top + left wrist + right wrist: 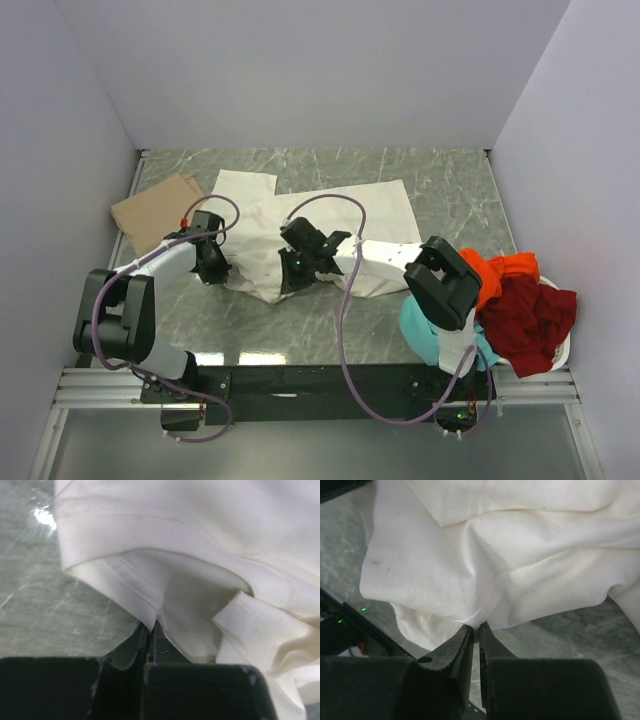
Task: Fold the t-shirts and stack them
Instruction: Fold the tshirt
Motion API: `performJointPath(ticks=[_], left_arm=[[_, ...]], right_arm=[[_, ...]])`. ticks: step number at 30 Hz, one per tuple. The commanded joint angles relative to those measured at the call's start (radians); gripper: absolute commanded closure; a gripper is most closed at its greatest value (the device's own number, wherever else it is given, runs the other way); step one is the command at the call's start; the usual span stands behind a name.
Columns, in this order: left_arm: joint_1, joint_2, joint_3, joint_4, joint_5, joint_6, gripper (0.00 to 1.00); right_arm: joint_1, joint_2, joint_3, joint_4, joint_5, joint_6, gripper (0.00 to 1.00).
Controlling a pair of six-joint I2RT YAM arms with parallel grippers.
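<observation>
Surface (pixel 440 190): grey-green marbled, carrying all the items.

Cream-white t-shirt (pixel 340 215): at centre frame, mostly spread. Its long axis runs left to right, with what looks like a sleeve toward the upper left. The collar cannot be made out. The lower edge is bunched at two points, consistent with being gathered for a fold.

White basket (pixel 563 352): at lower right, holding the dark red shirt (pixel 530 315), orange shirt (pixel 500 270) and teal shirt (pixel 420 335) in a loose heap. Judged unfolded and awaiting their turn.

Tan shirt (pixel 155 210): lies flat at upper left, apart from the work. It appears folded, probably the base of the stack.

Left fingers (pixel 140 642): closed tight on the cream-white shirt's stitched hem at its lower left edge.

Right fingers (pixel 460 647): narrow, pinching a fold of the same shirt at its lower middle edge. The paired grips suit lifting that edge evenly.
</observation>
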Motion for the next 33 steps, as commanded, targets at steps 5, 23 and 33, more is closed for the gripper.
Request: performJointPath(ticks=[5,23,33], left_arm=[[0.011,-0.07,0.006,-0.117,-0.086,-0.019,1.0],[-0.047,-0.418,-0.006,-0.206,0.083,-0.134,0.35],[-0.074,-0.395,-0.124,-0.139,0.094,-0.191,0.46]], right_arm=[[-0.001,-0.085,-0.044,0.041,-0.098,0.007,0.86],[0.042,-0.177,-0.061,-0.033,-0.063,-0.06,0.46],[0.014,-0.177,-0.045,-0.019,-0.038,-0.043,0.46]])
